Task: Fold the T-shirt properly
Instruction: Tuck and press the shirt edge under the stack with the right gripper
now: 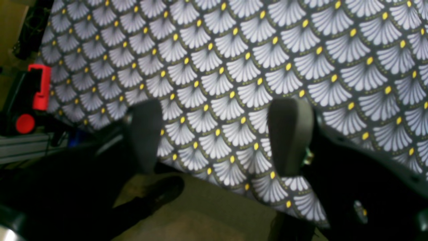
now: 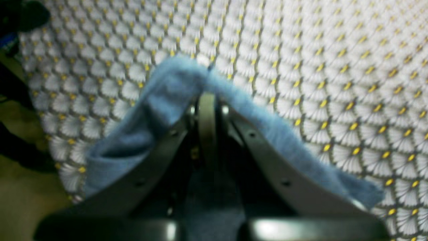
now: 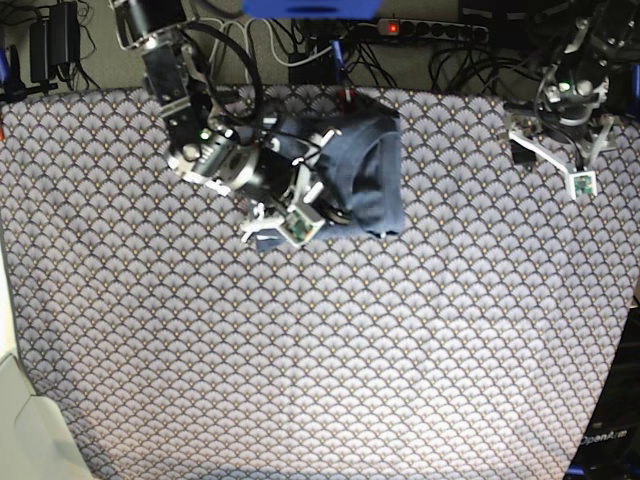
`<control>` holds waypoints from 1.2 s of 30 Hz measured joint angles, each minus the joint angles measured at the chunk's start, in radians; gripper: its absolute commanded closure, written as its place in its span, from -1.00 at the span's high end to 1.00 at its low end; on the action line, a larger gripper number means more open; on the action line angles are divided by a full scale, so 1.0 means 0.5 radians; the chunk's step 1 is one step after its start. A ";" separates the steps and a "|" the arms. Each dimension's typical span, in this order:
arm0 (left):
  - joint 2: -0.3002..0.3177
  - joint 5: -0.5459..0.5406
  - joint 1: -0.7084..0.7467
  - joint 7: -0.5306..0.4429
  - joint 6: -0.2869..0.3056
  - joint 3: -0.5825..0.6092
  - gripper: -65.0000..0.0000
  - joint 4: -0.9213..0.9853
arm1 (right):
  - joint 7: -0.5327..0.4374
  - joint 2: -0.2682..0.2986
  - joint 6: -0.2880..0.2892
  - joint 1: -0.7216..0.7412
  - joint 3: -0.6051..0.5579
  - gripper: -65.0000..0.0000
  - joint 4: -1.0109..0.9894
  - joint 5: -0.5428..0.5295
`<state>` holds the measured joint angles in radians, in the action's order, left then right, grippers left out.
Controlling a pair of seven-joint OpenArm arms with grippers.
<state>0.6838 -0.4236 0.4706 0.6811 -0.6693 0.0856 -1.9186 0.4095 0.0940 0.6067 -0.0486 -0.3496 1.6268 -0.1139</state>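
In the upper left of the base view, the right gripper (image 3: 285,222) has its jaws pinched together on nothing above the T-shirt (image 3: 365,175), a slate-blue bundle lying bunched near the top centre of the scallop-patterned tablecloth (image 3: 320,350). The wrist view shows the blue cloth (image 2: 167,100) lying beneath the closed fingers (image 2: 207,110), with no edge taken up. Farther right, the shirt's bulk rests partly doubled on itself. In the upper right corner, the left gripper (image 3: 560,165) hangs spread wide and holding nothing, well apart from the garment, apparently parked clear of the working arm.
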 measured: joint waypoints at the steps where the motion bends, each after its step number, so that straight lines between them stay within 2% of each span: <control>1: 0.001 0.000 0.000 0.000 -0.001 0.000 0.49 0.000 | -0.008 -0.001 0.000 0.021 0.000 -1.00 -0.045 -0.003; 5: 0.000 0.001 -0.001 -0.002 0.000 0.000 0.49 0.001 | -0.135 -0.008 -0.002 0.069 0.002 -1.00 -0.204 -0.014; 10: 0.000 0.000 -0.001 -0.001 0.000 0.000 0.49 0.002 | -0.228 -0.069 -0.001 0.091 -0.001 -1.00 -0.422 -0.014; 17: 0.000 0.000 0.000 0.000 0.000 0.000 0.49 0.002 | -0.486 -0.111 -0.002 0.102 0.004 -1.00 -0.703 -0.050; 20: -0.001 0.000 0.000 0.000 0.000 0.000 0.49 0.002 | -0.449 -0.111 -0.002 0.098 0.004 -1.00 -0.653 -0.036; 26: 0.000 -0.001 0.000 0.003 -0.002 0.000 0.49 -0.013 | -0.230 -0.095 0.002 0.000 0.013 -1.00 -0.124 0.004; 29: 0.001 0.001 0.001 -0.008 -0.001 0.000 0.46 -0.083 | -0.152 -0.099 0.003 -0.053 0.115 -1.00 0.058 -0.002; 31: -0.001 0.000 0.005 -0.014 -0.002 0.000 0.29 -0.111 | -0.086 -0.093 -0.004 -0.105 0.169 -1.00 0.172 0.011; 33: -0.005 -0.016 0.007 -0.015 -0.001 0.000 -0.07 -0.121 | -0.023 -0.089 0.000 -0.192 0.228 -1.00 0.301 0.003; 36: -0.017 -0.020 0.012 -0.015 -0.002 0.002 -0.69 -0.128 | 0.027 -0.016 0.006 -0.330 0.325 -1.00 0.485 0.005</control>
<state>0.6754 -0.4335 0.4767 0.6735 -0.6701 0.0868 -1.9827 0.4229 0.0860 0.6098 -0.2138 -0.1871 1.8694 -0.1116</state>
